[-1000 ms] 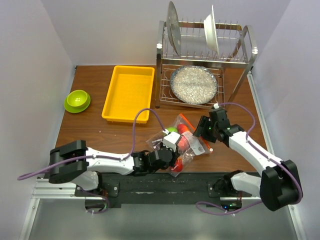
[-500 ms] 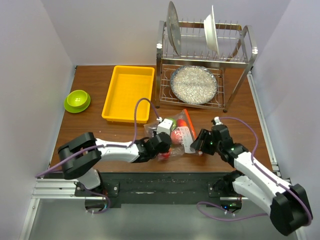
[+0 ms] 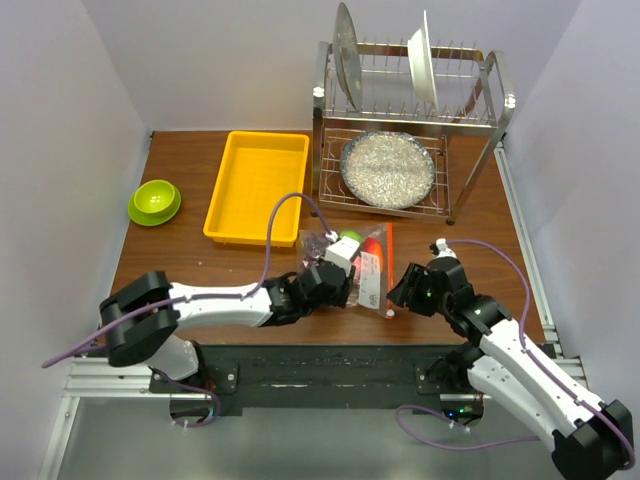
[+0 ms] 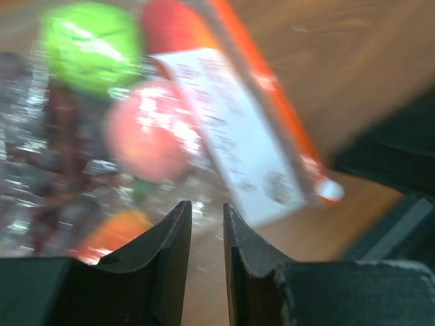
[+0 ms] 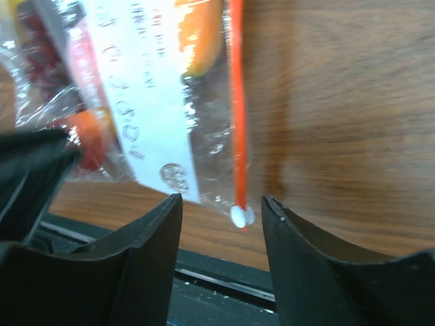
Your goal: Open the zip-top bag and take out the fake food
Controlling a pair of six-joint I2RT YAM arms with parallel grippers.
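Two hands flank zip-top bag (image 3: 365, 270), left hand (image 4: 205, 208) narrow, right hand (image 5: 221, 200) wide, yellow tray (image 3: 258, 185), dish rack (image 3: 318, 150) behind

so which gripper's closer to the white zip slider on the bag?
Right. The right gripper has its open fingers near the white slider; the left gripper is across the zip-top bag, by the fake food.
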